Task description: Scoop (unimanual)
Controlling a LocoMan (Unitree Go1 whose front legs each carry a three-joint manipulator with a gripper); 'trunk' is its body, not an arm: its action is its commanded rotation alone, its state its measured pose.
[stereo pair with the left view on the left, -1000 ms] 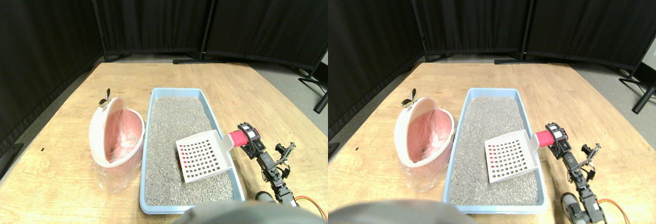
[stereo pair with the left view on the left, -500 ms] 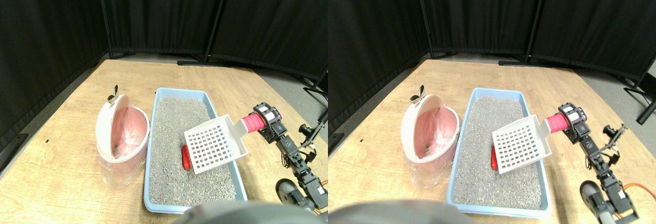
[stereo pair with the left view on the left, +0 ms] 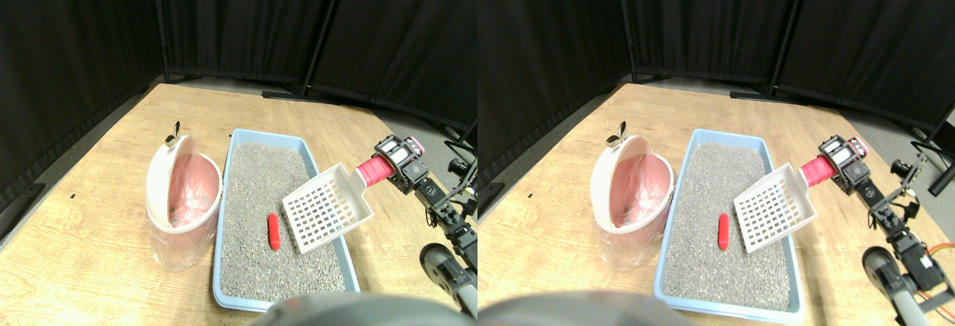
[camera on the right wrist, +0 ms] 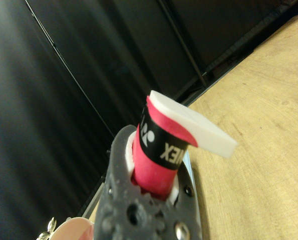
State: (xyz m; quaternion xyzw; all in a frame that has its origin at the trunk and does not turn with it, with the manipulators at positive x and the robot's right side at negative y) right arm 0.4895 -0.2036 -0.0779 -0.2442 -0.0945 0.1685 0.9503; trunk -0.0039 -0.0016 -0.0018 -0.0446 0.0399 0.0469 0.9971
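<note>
A white slotted scoop hangs tilted above the right side of the blue litter tray, lifted off the grey litter. My right gripper is shut on its red-wrapped handle, out past the tray's right rim. A small red piece lies on the litter just left of the scoop's blade and is not in it. In the wrist view the red handle runs through the dark jaw frame, with the scoop's white neck beyond it.
A pink-lined white bin stands tilted against the tray's left side; its edge shows in the wrist view too. The wooden table top spreads around. Black curtain panels on metal stands close off the back.
The scoop has lifted off the litter and swung right and up, uncovering the red piece that lay under it. The camera view has also shifted.
</note>
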